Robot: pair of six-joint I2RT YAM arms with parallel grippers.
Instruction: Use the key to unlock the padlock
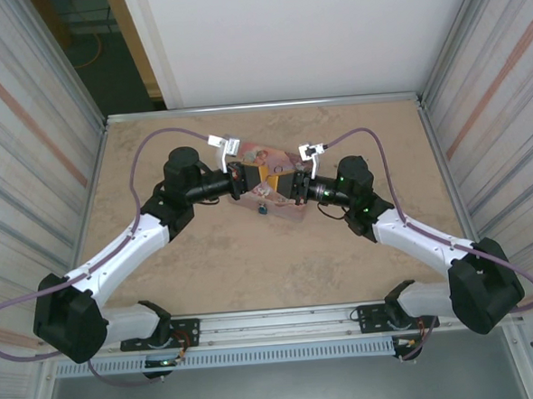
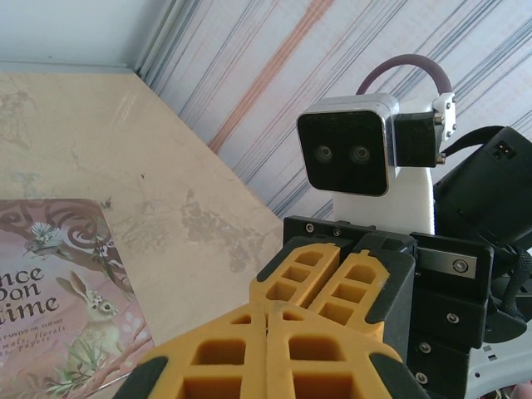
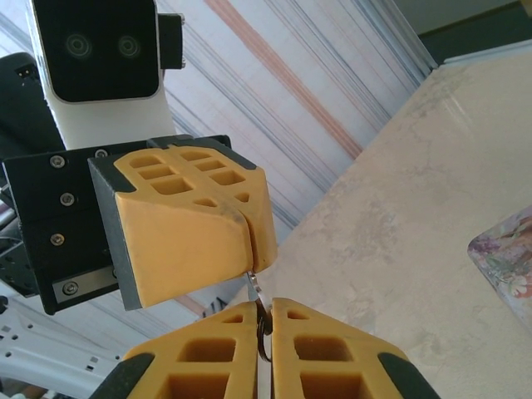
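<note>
Both grippers meet tip to tip above the pink tin (image 1: pixel 264 153). My left gripper (image 1: pixel 258 176) is shut, and a thin silvery key (image 3: pixel 253 285) sticks out from between its fingertips (image 3: pixel 241 233). My right gripper (image 3: pixel 264 309) is shut on the dark metal ring (image 3: pixel 263 337) at that key's end. The tiny dark-blue padlock (image 1: pixel 262 208) sits just nearer than the tin's front edge, below the grippers; I cannot tell whether it hangs or lies on the table. In the left wrist view the left gripper (image 2: pixel 270 314) touches the right one's fingers (image 2: pixel 320 274).
The pink illustrated tin (image 2: pixel 58 307) lies flat at the table's centre back, its corner (image 3: pixel 507 258) seen in the right wrist view. Striped walls (image 1: pixel 27 133) enclose both sides. A metal rail (image 1: pixel 283 330) with the arm bases runs along the near edge.
</note>
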